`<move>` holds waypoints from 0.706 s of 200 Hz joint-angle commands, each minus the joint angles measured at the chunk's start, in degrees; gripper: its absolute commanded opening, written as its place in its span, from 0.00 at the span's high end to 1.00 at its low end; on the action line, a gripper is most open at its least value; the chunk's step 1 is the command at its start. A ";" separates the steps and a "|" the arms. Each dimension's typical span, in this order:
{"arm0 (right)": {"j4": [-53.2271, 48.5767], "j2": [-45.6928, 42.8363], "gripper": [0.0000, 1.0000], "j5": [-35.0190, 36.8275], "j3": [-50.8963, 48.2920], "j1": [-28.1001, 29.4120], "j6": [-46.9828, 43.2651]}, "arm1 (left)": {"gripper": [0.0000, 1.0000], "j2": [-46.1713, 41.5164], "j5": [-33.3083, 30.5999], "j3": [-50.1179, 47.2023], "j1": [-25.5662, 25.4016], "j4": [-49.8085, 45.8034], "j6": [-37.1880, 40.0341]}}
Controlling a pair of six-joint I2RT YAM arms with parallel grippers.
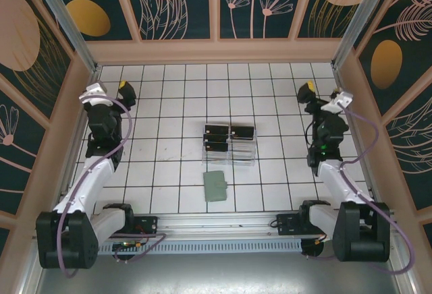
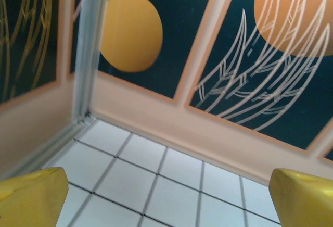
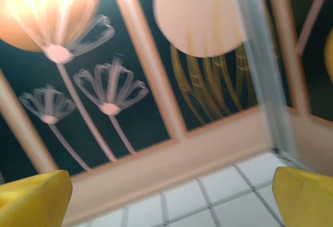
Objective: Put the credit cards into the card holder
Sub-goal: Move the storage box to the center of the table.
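Three black credit cards (image 1: 215, 130) (image 1: 241, 131) (image 1: 216, 147) lie close together in the middle of the tiled floor, resting on clear plastic (image 1: 243, 151). Just in front of them lies the card holder (image 1: 216, 186), a flat grey-green rectangle. My left gripper (image 1: 126, 90) is raised at the far left, well away from the cards. My right gripper (image 1: 306, 92) is raised at the far right. In the left wrist view the left gripper (image 2: 169, 203) is open, its yellow fingertips (image 2: 31, 198) wide apart with nothing between them. The right gripper (image 3: 171, 201) is likewise open, with yellow fingertips (image 3: 34, 198).
Patterned walls with peach-coloured frames (image 1: 216, 51) enclose the white tiled floor (image 1: 169, 98) on three sides. Metal posts (image 1: 64, 17) stand in the back corners. Both wrist cameras face the back wall (image 2: 208, 128) and floor tiles below it.
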 commanded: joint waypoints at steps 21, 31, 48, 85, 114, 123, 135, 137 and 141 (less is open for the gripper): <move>-19.52 -4.29 0.03 -22.49 4.83 1.80 12.27 | 0.01 -4.60 13.72 0.43 0.18 -17.30 -12.32; -26.30 -5.49 0.04 -21.69 6.13 5.06 11.52 | 0.01 -6.40 15.85 -1.09 0.18 -18.98 -13.25; -37.28 -7.01 0.04 -14.83 7.59 13.68 9.23 | 0.02 -9.84 19.31 -5.03 0.09 -20.39 -15.27; -49.66 -6.64 0.07 -3.72 4.28 32.95 13.77 | 0.02 -14.92 23.31 -11.66 -2.17 -20.76 -22.74; -54.56 -4.22 0.09 5.41 1.87 47.75 21.42 | 0.02 -17.53 21.70 -14.47 -7.25 -23.09 -24.23; -56.00 -2.96 0.11 7.42 1.83 51.05 23.76 | 0.01 -17.81 21.93 -15.44 -8.30 -23.02 -25.17; -57.09 -1.10 0.12 9.11 1.69 54.43 26.54 | 0.01 -18.04 22.64 -16.65 -9.02 -22.90 -26.38; -57.16 -0.69 0.12 9.18 1.68 54.83 26.88 | 0.01 -18.10 22.66 -16.85 -9.13 -22.78 -26.45; -57.29 -0.02 0.12 9.27 1.60 55.57 27.54 | 0.01 -18.21 22.72 -17.21 -9.34 -22.75 -26.69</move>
